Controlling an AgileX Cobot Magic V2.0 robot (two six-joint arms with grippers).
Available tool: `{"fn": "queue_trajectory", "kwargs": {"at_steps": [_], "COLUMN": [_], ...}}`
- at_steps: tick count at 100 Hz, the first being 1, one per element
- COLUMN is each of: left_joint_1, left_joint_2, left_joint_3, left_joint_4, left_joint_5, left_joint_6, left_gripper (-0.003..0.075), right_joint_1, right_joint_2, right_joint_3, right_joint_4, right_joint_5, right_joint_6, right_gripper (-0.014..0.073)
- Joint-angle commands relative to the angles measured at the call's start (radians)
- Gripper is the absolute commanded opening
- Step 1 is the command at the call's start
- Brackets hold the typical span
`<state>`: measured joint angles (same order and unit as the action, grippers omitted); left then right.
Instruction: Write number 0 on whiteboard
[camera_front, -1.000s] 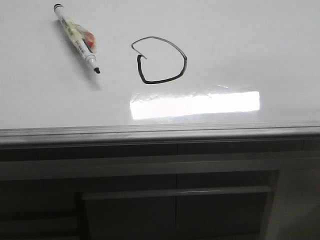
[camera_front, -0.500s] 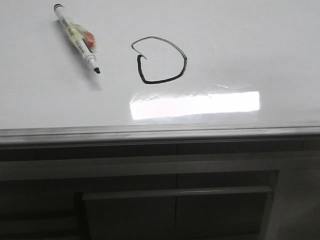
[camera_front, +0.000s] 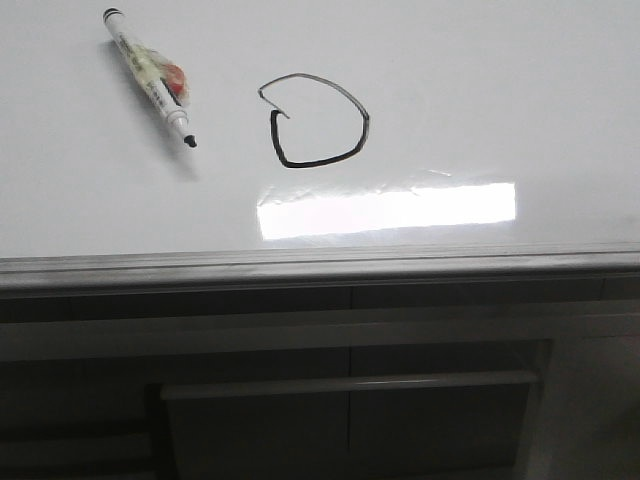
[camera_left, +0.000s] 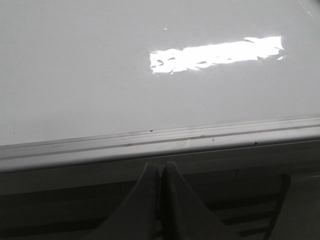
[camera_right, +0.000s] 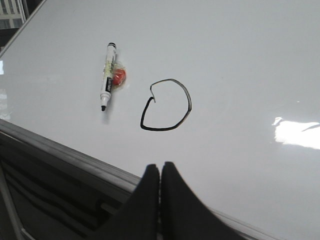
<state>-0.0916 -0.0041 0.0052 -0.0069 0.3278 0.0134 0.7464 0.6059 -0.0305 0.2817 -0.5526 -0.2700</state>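
Observation:
The number 0 (camera_front: 313, 122) is a lopsided black loop on the whiteboard (camera_front: 480, 90), with a thick lower stroke and a thin grey upper stroke. It also shows in the right wrist view (camera_right: 166, 106). An uncapped marker (camera_front: 150, 75) lies on the board left of the loop, tip toward the near edge; it shows in the right wrist view too (camera_right: 107, 76). My right gripper (camera_right: 160, 167) is shut and empty, over the board's near edge. My left gripper (camera_left: 160, 166) is shut and empty, just below the board's edge strip (camera_left: 200, 140). Neither gripper shows in the front view.
A bright rectangular light reflection (camera_front: 385, 210) lies on the board near the front edge. The grey metal edge strip (camera_front: 320, 262) runs across the front. Below it is a dark grey cabinet front (camera_front: 350, 400) with a horizontal bar.
The whole front view has shifted slightly left; the marker and the loop keep their places relative to each other.

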Motion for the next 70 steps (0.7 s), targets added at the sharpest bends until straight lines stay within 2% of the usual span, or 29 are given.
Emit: {"fn": "queue_trajectory", "kwargs": {"at_steps": [1, 7, 14, 18, 36, 46, 70], "left_joint_1": [0.002, 0.002, 0.002, 0.002, 0.002, 0.002, 0.002], "left_joint_2": [-0.027, -0.027, -0.027, -0.027, -0.027, -0.027, -0.027], "left_joint_3": [0.031, 0.031, 0.031, 0.031, 0.031, 0.031, 0.031], "left_joint_4": [-0.010, -0.010, -0.010, -0.010, -0.010, -0.010, -0.010], "left_joint_5": [-0.048, -0.048, -0.048, -0.048, -0.048, -0.048, -0.048], "left_joint_6": [-0.001, -0.001, -0.001, -0.001, -0.001, -0.001, -0.001], "left_gripper": [-0.0020, -0.0020, -0.0020, -0.0020, -0.0020, -0.0020, -0.0020], "right_joint_1": [-0.018, -0.043, -0.099, -0.133, -0.298, -0.337, -0.337], "right_joint_2": [-0.011, -0.021, -0.037, -0.049, -0.147, -0.235, -0.482], "right_joint_3": [0.004, 0.025, 0.056, 0.054, 0.054, 0.054, 0.054], "right_joint_4": [-0.038, -0.057, -0.139, -0.186, -0.460, -0.475, -0.475], "right_joint_5": [-0.111, -0.109, -0.103, -0.042, 0.188, 0.309, 0.706], "right_joint_6": [0.000, 0.000, 0.032, 0.054, 0.318, 0.333, 0.333], "right_gripper": [-0.0047, -0.0047, -0.0047, -0.0047, -0.0047, -0.0047, -0.0047]}}
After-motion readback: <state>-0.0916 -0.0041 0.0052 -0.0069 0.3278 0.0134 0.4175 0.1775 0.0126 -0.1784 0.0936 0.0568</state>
